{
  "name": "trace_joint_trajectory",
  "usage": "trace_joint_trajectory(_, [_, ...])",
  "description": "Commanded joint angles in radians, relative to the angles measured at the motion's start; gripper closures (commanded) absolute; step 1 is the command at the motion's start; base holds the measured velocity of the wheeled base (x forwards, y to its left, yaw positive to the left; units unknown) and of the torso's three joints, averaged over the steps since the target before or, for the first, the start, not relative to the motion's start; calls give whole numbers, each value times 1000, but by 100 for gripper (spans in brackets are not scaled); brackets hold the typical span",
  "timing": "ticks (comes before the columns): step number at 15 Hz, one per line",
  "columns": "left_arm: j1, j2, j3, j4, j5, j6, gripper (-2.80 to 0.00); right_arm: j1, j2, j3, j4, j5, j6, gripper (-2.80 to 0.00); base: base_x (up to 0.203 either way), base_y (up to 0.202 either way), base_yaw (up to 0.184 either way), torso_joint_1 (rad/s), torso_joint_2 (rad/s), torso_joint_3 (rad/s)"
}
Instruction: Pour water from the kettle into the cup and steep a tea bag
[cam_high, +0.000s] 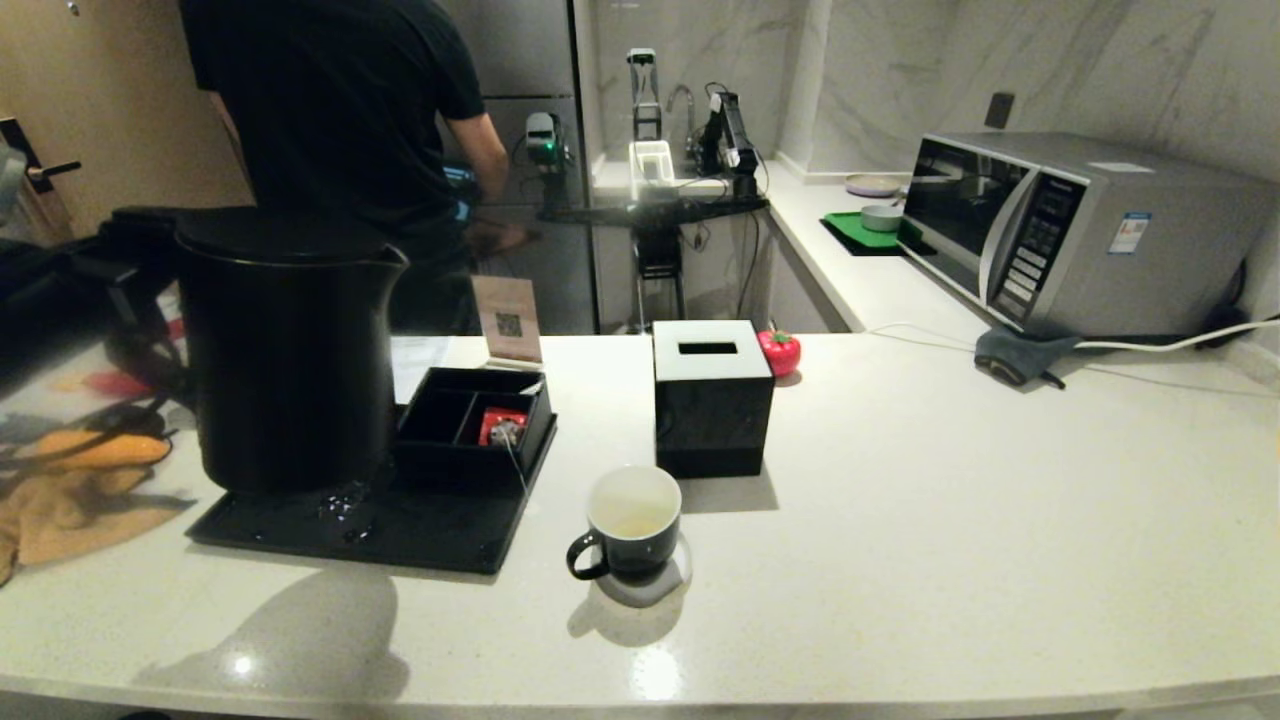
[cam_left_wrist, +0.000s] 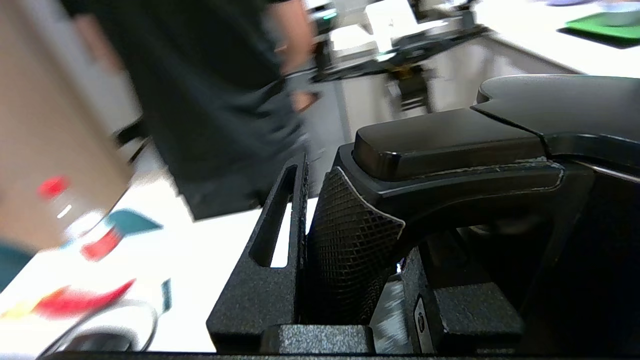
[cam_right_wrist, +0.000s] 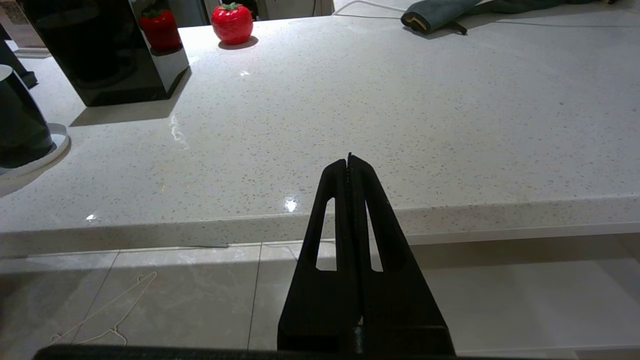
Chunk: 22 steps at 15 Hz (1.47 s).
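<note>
Your big matte black kettle (cam_high: 290, 350) is held in the air above the flat black tray (cam_high: 420, 535) at the table's (cam_high: 900, 520) left side. Your left pincer (cam_left_wrist: 345, 245) grips its black handle (cam_left_wrist: 450, 150). The small dark mug with a white inside (cam_high: 630, 525) sits just right of the tray. Your right pincer (cam_right_wrist: 349, 162) is pressed closed, low by the table's edge.
</note>
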Motion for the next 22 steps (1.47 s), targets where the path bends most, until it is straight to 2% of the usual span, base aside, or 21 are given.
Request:
trace_joint_trajectory(1, [63,11,19,-31,-1,-23,0,1,1,0,0,0,1,0,0,0,0,0,0,0])
trace_joint_trajectory(4, [123,60,34,-108,-3,-57,0,1,1,0,0,0,0,0,0,0,0,0,0,0])
trace_joint_trajectory(8, [167,147,36,-183,-10,-77,0,1,1,0,0,0,1,0,0,0,0,0,0,0])
trace_joint_trajectory(14, [179,340,33,-354,-10,-83,0,1,1,0,1,0,1,0,0,0,0,0,0,0])
trace_joint_trajectory(18, [186,480,23,-516,-13,-122,0,1,1,0,0,0,1,0,0,0,0,0,0,0])
trace_joint_trajectory(22, [200,575,6,-617,-14,-140,0,1,1,0,0,0,1,0,0,0,0,0,0,0])
